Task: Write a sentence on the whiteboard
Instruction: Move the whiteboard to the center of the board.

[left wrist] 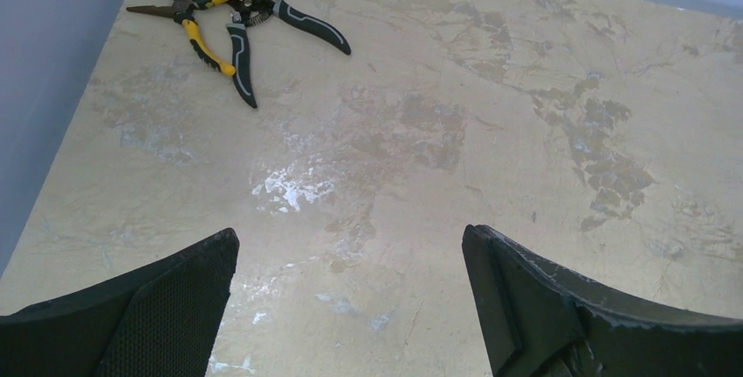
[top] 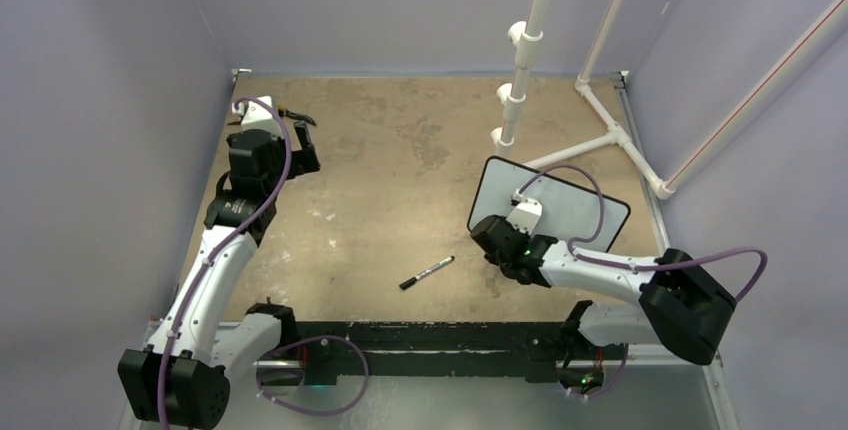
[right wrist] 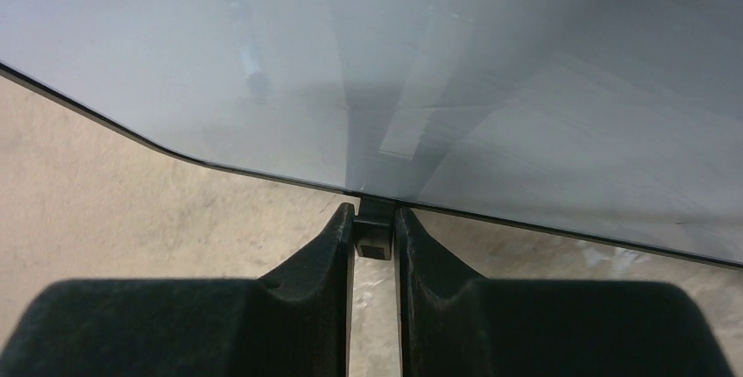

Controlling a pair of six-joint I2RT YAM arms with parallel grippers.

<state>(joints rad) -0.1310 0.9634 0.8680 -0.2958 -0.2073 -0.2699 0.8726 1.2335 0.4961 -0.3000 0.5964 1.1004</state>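
Top external view: a worn tan table (top: 400, 150) fills the booth, with a white pipe frame (top: 520, 80) standing at its far right corner. The left arm (top: 215, 270) reaches up the left side. The right arm (top: 600, 270) bends in from the near right toward the whiteboard (top: 570, 205), which sits on the right half of the table, turned at a slant to the table's edges, its far corner near the pipe frame's base.

Right wrist view: the right gripper (right wrist: 374, 250) is pressed in on a small black foot (right wrist: 374, 232) at the board's near edge, its fingers pinching the foot from both sides. The board's glossy face spreads above them.

Left wrist view: the left gripper (left wrist: 350, 307) hangs over bare tabletop, its fingers spread wide and holding nothing. Beyond it, at the far left, lie yellow-handled pliers (left wrist: 187, 16) touching black-handled cutters (left wrist: 308, 26).

A black marker (top: 427, 272) lies on the table between the arms, just left of the right gripper and apart from the board.
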